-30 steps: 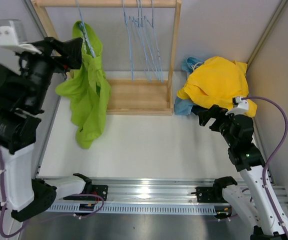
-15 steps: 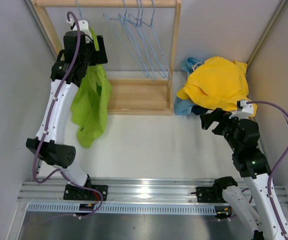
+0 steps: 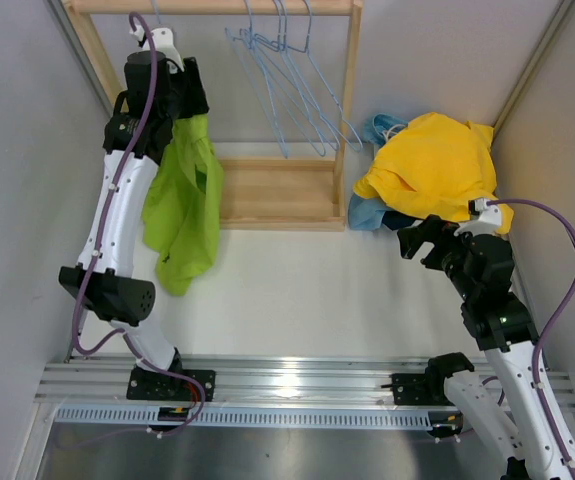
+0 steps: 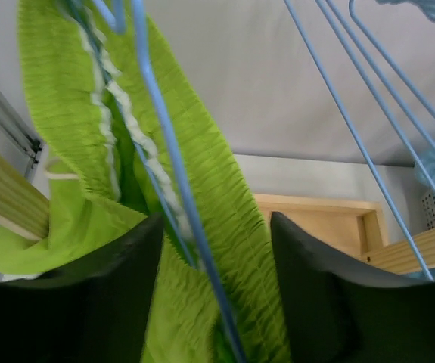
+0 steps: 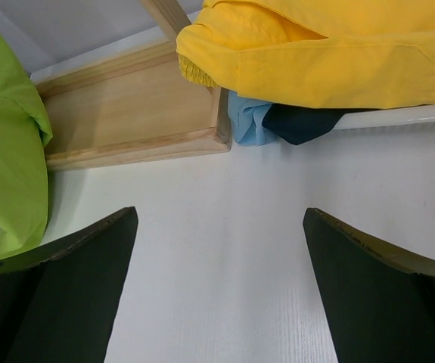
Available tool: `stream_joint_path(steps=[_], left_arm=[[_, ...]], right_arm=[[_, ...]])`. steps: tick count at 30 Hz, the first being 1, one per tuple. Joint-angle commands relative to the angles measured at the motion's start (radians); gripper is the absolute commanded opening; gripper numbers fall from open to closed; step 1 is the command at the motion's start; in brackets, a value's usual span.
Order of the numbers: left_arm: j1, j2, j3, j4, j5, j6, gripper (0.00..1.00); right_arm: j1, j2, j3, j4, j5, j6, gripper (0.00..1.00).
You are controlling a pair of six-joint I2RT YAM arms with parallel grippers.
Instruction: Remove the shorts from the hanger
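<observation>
Lime green shorts (image 3: 182,210) hang by their waistband from a blue wire hanger (image 4: 164,151) at the left end of the rack's rail. My left gripper (image 3: 182,100) is up at that hanger. In the left wrist view its jaws (image 4: 215,219) straddle the ruffled green waistband (image 4: 225,212) and the hanger wire, open, with the fabric filling the gap unsquashed. My right gripper (image 3: 415,238) hovers wide open over the bare white table (image 5: 221,215), holding nothing. Yellow shorts (image 3: 432,165) lie piled at the right on light blue (image 5: 247,121) and navy (image 5: 300,125) ones.
The wooden rack's base (image 3: 267,195) and posts stand at the back centre. Several empty blue hangers (image 3: 287,90) dangle from the rail (image 3: 207,6), slanted to the right. Grey walls close in on both sides. A metal rail (image 3: 287,385) runs along the near edge.
My left arm moved down to the hanger with the green shorts, and its jaws have narrowed round the waistband. The empty hangers swung rightward. My right arm barely shifted.
</observation>
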Motion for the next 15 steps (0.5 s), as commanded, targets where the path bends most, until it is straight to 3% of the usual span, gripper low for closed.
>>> stream_joint_path(steps=[1, 2, 3, 5, 10, 15], left_arm=[[0.012, 0.037, 0.051, 0.03, 0.037, -0.017, 0.59], [0.014, 0.042, 0.064, 0.029, 0.042, -0.019, 0.53], [0.014, 0.048, 0.067, 0.026, 0.04, -0.026, 0.26], [0.012, 0.051, 0.086, 0.022, 0.036, -0.034, 0.0], [0.011, -0.002, 0.125, 0.012, 0.054, -0.017, 0.0], [0.009, -0.061, 0.281, -0.074, 0.068, 0.013, 0.0]], right_arm=[[0.004, 0.001, 0.006, 0.02, -0.004, -0.013, 0.99], [0.004, 0.001, 0.006, 0.02, -0.005, -0.01, 0.99], [0.004, -0.001, 0.003, 0.023, -0.005, -0.01, 1.0], [0.005, 0.001, 0.001, 0.023, -0.007, -0.011, 1.0], [0.007, -0.002, 0.0, 0.026, -0.005, -0.008, 0.99], [0.007, 0.001, -0.002, 0.04, -0.005, 0.004, 0.99]])
